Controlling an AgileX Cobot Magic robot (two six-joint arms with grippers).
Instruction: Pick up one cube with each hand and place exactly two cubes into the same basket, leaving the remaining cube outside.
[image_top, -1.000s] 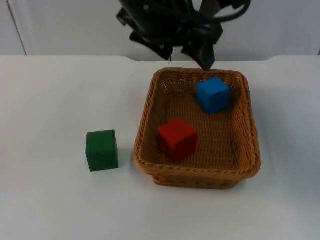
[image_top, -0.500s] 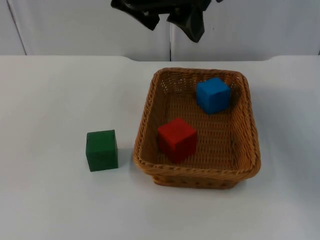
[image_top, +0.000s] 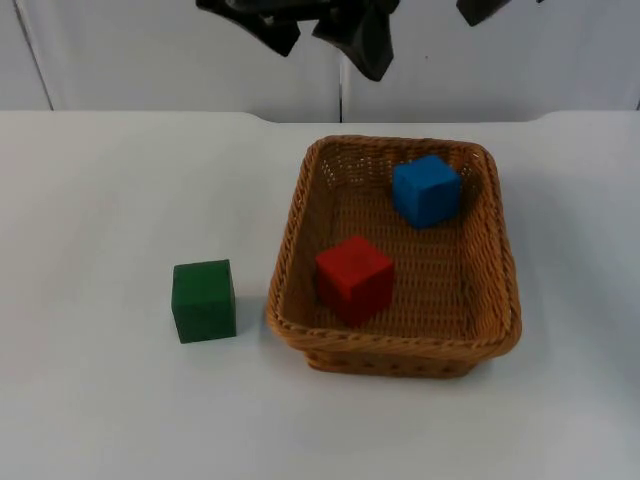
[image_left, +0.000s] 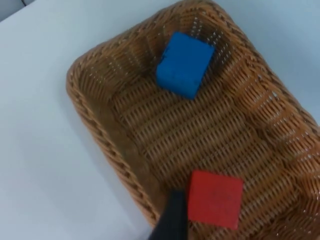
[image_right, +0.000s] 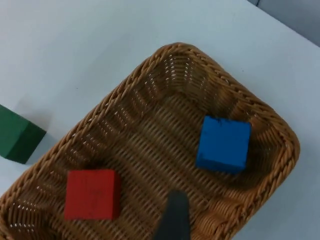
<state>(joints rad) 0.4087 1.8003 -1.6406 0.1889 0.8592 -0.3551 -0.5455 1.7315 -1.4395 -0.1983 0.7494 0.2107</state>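
We see white tabletop (image_top: 100, 400) ending at grey partition wall (image_top: 150, 60). Wicker basket (image_top: 495, 280) right of centre holds blue cube (image_top: 426, 190) at far end, red cube (image_top: 354, 278) nearer front. Green cube (image_top: 204, 300) sits outside, near basket's left rim, apart. Left gripper (image_top: 330, 25) raised over far edge; right gripper (image_top: 485, 10) high beside it. We cannot tell jaws' state on either. Open tabletop left and front.

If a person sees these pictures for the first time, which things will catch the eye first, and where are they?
The wicker basket on the white table draws the eye first, with a red cube near its front wall and a blue cube toward its back. A green cube sits alone on the table, apart from the basket on its left. Both grippers, the left gripper and right gripper, hang high by the partition wall.
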